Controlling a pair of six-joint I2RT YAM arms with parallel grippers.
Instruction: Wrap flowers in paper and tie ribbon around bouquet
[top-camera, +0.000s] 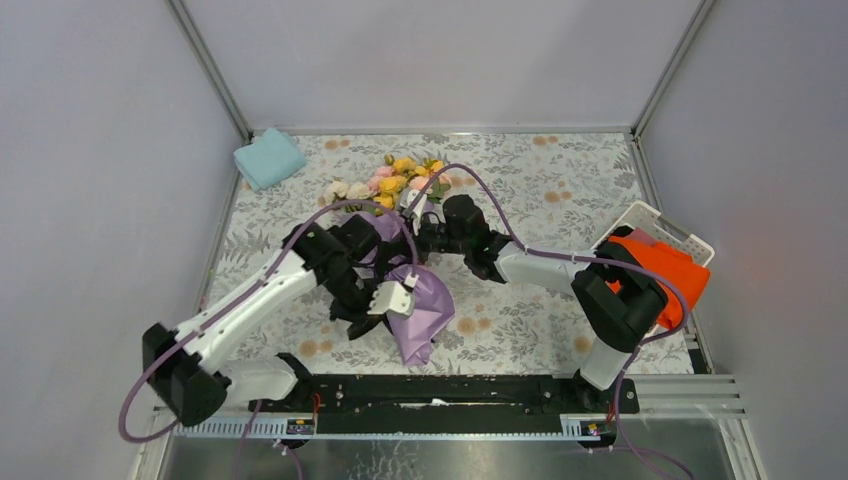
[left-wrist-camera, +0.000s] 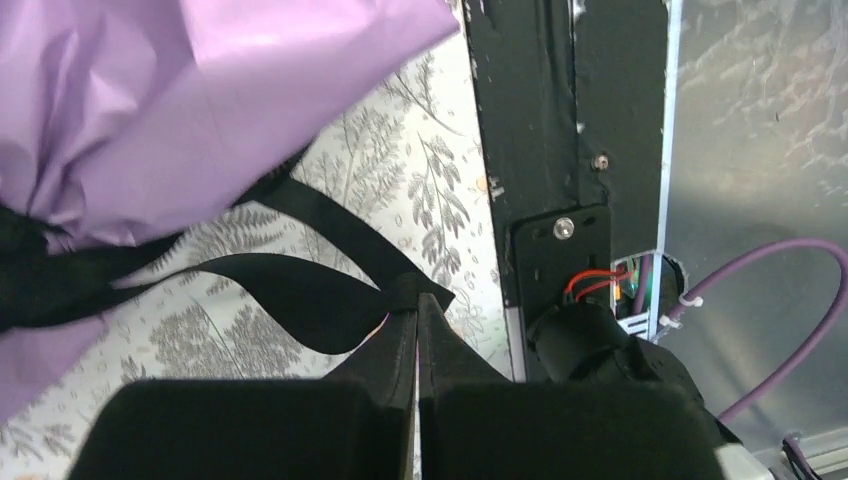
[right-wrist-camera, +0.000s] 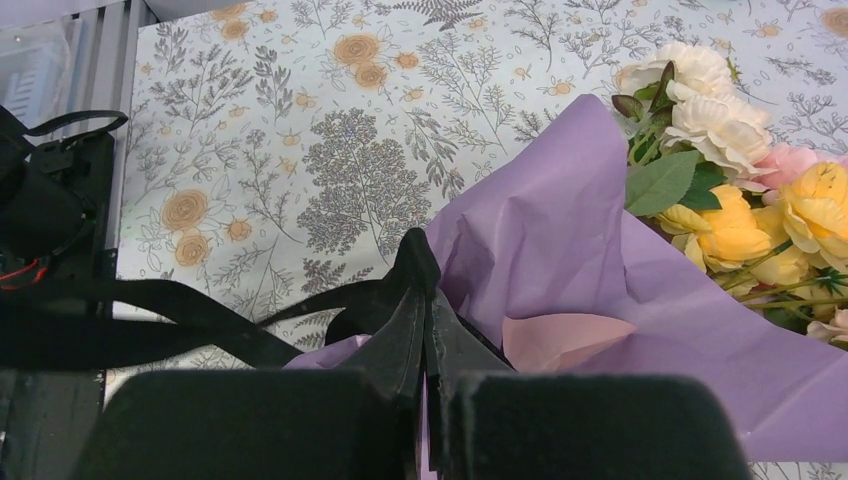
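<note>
– Ribbon (left-wrist-camera: 290, 300) was the story at the near end: the left gripper (left-wrist-camera: 418, 300) sat clamped shut on a black tail of it, well above the surface (left-wrist-camera: 440, 190).
– And the right gripper (right-wrist-camera: 422, 275)?
– Shut as well, pinching another black strand right against the paper (right-wrist-camera: 540, 230). The band looked cinched round the gathered lilac neck, so I judged the wrapping done and the tying in hand.
– How did you reckon it should be pulled?
– Evenly, I'd say: both tails drawn apart, low and level, so the knot tightened on the neck without tearing thin paper or dragging the bouquet (top-camera: 425, 320).
– Beyond that?
– Flowers (right-wrist-camera: 730, 220) spilled from the cone's far end, yellow, white and pink, lying mid-surface.
</note>
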